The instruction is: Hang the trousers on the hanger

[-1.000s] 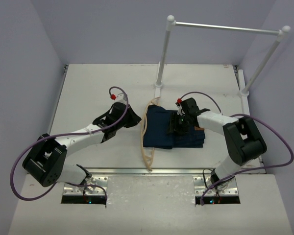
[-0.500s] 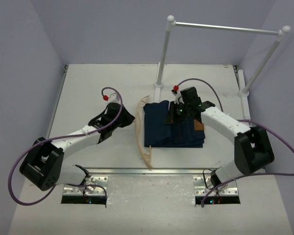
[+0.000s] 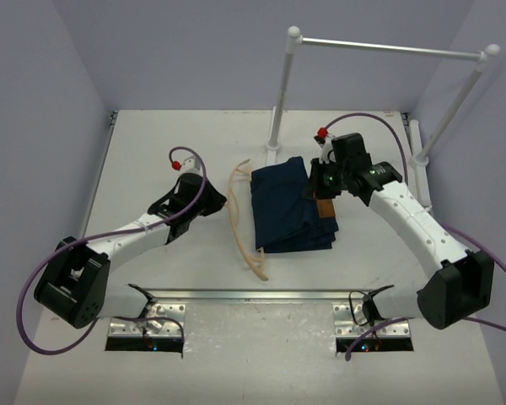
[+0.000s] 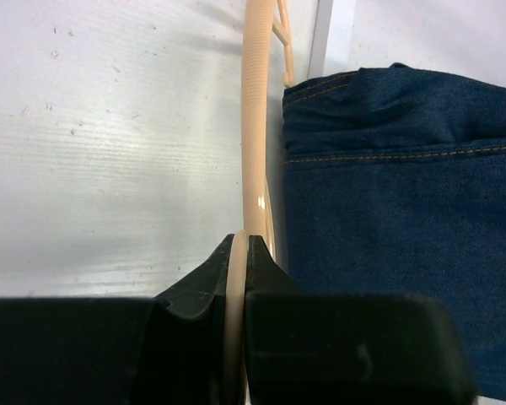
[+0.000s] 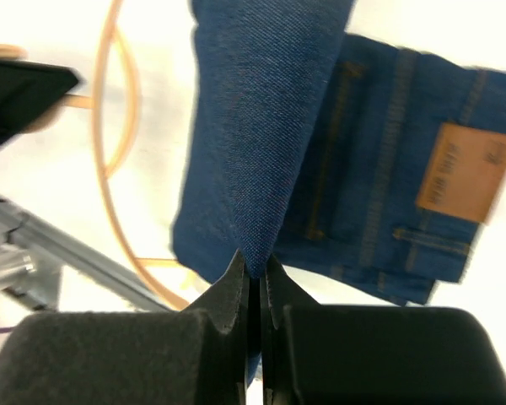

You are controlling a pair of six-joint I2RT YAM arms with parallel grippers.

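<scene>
— What is the cloth like?

— The trousers (image 3: 291,202) are dark navy denim with a fine diagonal weave, folded into a flat, roughly rectangular stack near the middle of the white table (image 3: 169,143). Orange-tan stitching (image 4: 405,153) runs along the seams, and a brown, leather-like rectangular patch (image 5: 468,169) sits on the waistband at the stack's right side.

— And the hanger?

— The hanger (image 3: 240,219) is light tan, thin and bowed, and is held up just beside the left edge of the trousers. In the left wrist view its bar is glossy and smooth close to the camera, with fine ribbing further along.

— Who holds what?

— The left fingers (image 4: 204,285), matte black and wedge-shaped, are closed on the hanger's hook with no gap showing. The right fingers (image 5: 223,299), just as black and tapered, are pinched tight on a fold of denim that rises in a narrowing ridge from the stack below.

— What else is there?

— A white rail (image 3: 388,46), a slim round tube, spans two ball-topped posts (image 3: 282,93) at the far right of the table, well apart from the hanger. The table is scuffed and lightly speckled up close.

— Counts?

— One pair of trousers, one hanger, one patch. Two arms, each with two fingers. One rail on two posts. Two purple cables (image 3: 34,278), one looping off each arm.
</scene>
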